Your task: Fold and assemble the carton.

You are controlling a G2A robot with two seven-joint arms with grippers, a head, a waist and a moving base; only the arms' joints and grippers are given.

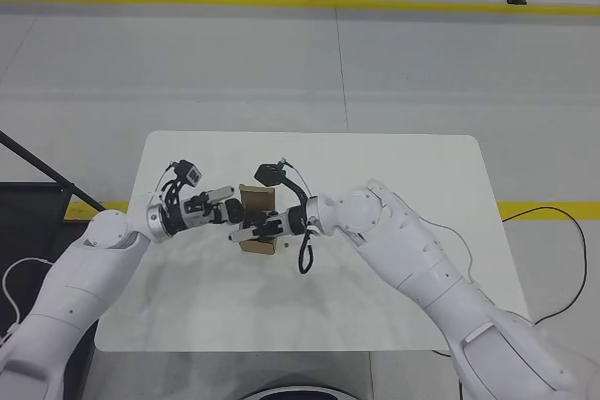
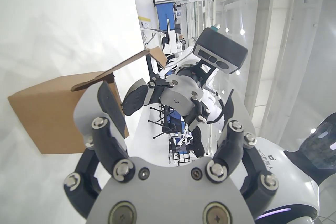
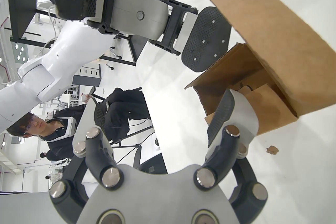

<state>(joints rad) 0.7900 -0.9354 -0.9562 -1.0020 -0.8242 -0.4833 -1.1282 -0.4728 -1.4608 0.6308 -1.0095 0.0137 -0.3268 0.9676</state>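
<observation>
A small brown carton [image 1: 257, 222] stands upright on the white table [image 1: 400, 200], one end open with a long flap [image 3: 265, 22] standing out. My left gripper [image 1: 232, 212] is at its left and is open, with one finger [image 2: 111, 107] against the carton [image 2: 50, 114] by the open end and the other finger well off it. My right gripper [image 1: 272, 226] comes in from the right and is also open. One of its fingers [image 3: 225, 114] sits at the carton's mouth [image 3: 236, 83], the other in free air. Folded inner flaps show inside the carton.
A tiny cardboard scrap [image 3: 271, 149] lies on the table beside the carton. A black stand [image 1: 25, 158] and a dark mat [image 1: 10, 215] sit off the table's left edge. Bare tabletop spreads to the right and towards the front.
</observation>
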